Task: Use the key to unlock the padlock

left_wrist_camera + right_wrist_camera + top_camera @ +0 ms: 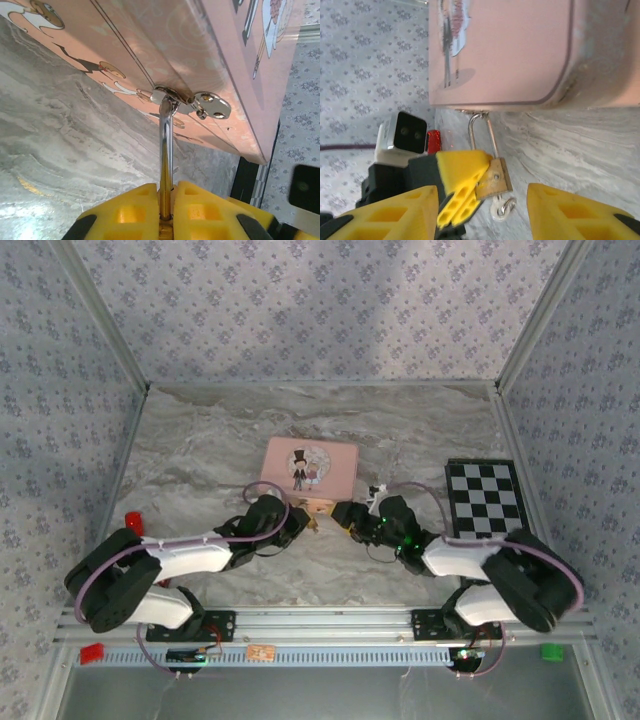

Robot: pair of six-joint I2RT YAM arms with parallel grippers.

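The pink tin [308,470] lies mid-table. From the hasp [172,96] on its near side hangs the small brass padlock [496,176] by its thin silvery shackle [166,135]. My left gripper [170,189] is shut on the padlock's body, its yellow fingers [462,172] clamping it from the left in the right wrist view. The key [501,207], with a small ring, sticks out of the padlock's underside. My right gripper [481,202] stands open around the key, with both fingers apart from it. Seen from above, the left gripper [296,523] and right gripper [345,515] meet at the padlock [318,508].
A black-and-white checkerboard [485,498] lies at the right of the table. A small red piece [132,520] sits near the left edge. Patterned walls close in the table on three sides. The marble table [200,450] stretches left of and behind the tin.
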